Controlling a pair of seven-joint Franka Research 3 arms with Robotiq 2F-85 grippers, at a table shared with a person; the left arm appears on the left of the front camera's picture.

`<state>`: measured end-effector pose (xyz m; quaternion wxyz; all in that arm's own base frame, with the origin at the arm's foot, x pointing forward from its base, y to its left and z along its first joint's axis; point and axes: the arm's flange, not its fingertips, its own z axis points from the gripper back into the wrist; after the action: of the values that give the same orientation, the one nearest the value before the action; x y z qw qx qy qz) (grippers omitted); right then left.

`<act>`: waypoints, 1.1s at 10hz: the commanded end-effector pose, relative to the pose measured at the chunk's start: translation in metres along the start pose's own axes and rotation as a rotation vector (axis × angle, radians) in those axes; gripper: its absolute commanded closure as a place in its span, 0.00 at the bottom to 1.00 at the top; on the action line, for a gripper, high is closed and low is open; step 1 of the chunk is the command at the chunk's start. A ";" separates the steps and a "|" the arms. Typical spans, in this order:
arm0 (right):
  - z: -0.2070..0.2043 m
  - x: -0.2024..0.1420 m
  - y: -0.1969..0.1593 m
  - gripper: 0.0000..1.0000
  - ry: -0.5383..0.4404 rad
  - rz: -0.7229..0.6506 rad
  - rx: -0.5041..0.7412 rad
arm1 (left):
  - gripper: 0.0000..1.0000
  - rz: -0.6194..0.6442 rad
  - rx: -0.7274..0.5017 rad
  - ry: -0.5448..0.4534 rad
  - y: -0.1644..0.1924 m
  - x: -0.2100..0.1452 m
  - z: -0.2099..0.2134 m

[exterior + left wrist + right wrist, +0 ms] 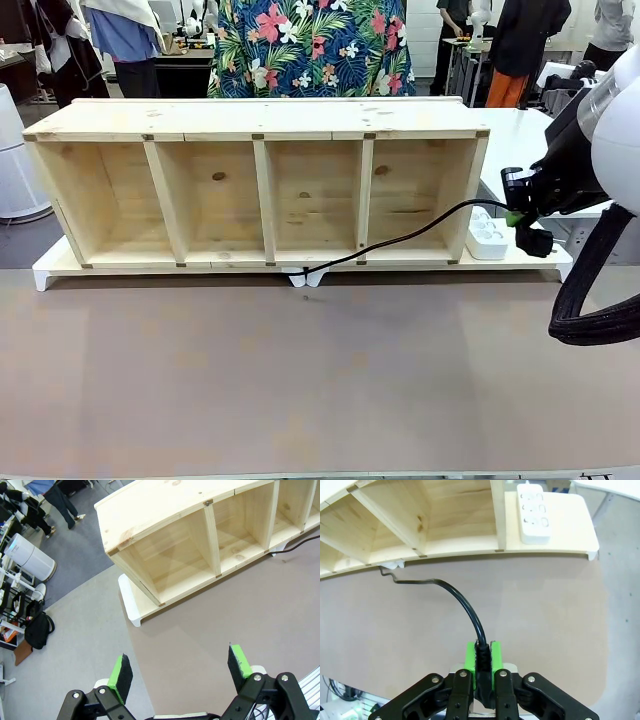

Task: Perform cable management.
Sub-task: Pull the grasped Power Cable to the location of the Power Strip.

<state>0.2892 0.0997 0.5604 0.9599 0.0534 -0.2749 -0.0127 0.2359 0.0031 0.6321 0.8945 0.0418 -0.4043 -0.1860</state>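
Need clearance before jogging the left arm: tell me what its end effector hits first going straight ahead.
Probably the brown tabletop, just short of the wooden shelf at its end compartment; the open left end effector aims at bare surface there. Depth is unclear, so treat that as a guess.

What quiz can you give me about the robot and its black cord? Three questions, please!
1. True or false: the right hand is shut on the black cord.
2. Where does the white power strip lie?
A) inside a compartment
B) on the base board, beside the right end of the wooden shelf
C) on the floor
3. How many open compartments does the wooden shelf have?

Key: 1 true; 2 B; 3 four.
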 end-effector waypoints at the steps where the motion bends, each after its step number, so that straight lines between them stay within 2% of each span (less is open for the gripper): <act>1: 0.000 0.000 0.000 0.85 0.000 0.000 0.000 | 0.00 0.015 0.005 -0.009 0.000 0.003 -0.002; 4: -0.009 0.009 -0.060 0.85 0.050 -0.118 -0.057 | 0.00 0.015 0.005 -0.009 0.000 0.003 -0.002; 7: -0.011 0.022 -0.099 0.85 0.051 -0.169 -0.091 | 0.00 0.015 0.005 -0.009 0.000 0.003 -0.002; 11: -0.019 0.076 -0.137 0.85 -0.050 -0.214 -0.179 | 0.00 0.015 0.005 -0.009 0.000 0.003 -0.002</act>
<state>0.3438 -0.0274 0.5601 0.9538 0.0140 -0.2704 -0.1299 0.2359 0.0031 0.6321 0.8945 0.0418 -0.4044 -0.1860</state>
